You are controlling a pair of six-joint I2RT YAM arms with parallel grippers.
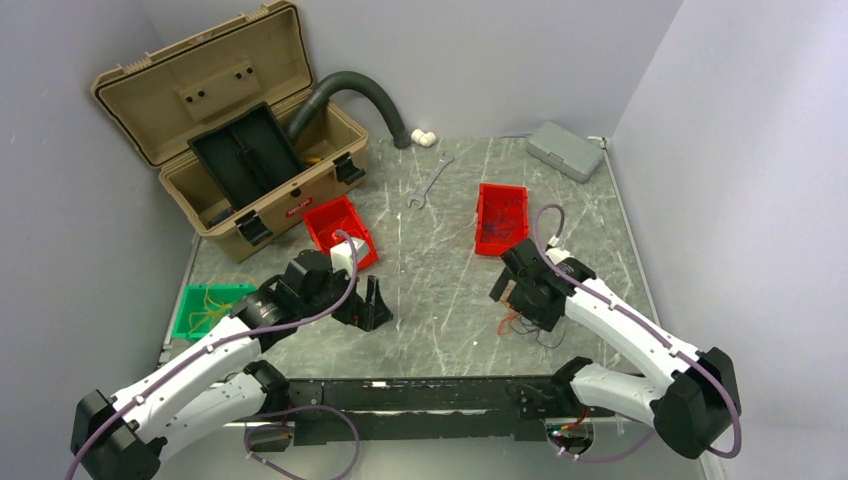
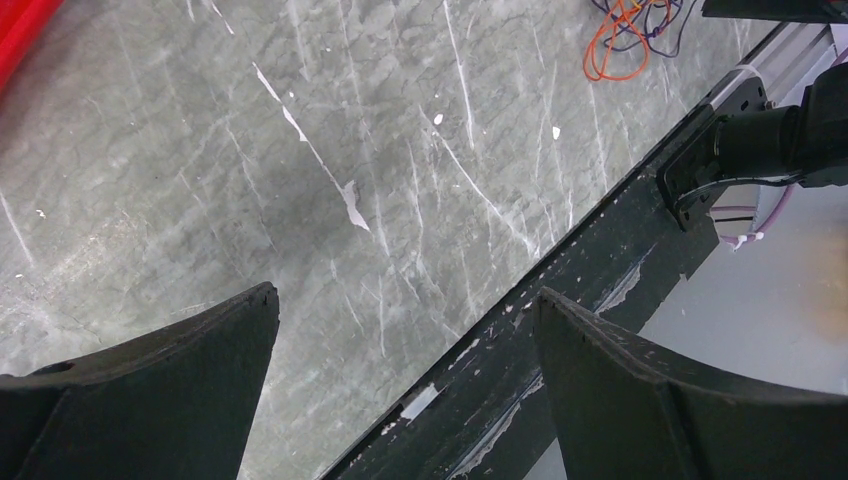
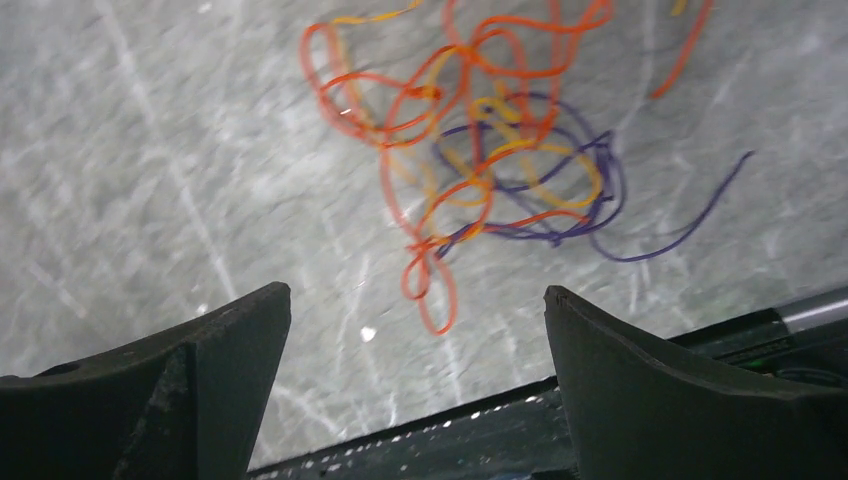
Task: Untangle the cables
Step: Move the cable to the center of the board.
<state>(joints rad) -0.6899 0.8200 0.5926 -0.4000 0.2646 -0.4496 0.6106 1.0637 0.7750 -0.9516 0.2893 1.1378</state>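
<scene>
Nothing here can be read. The only thing that looks like a label is a small red plate [image 1: 298, 209] on the front wall of the tan toolbox [image 1: 180, 85], in the upper left of the top view. Any print on it is too small to make out.
</scene>
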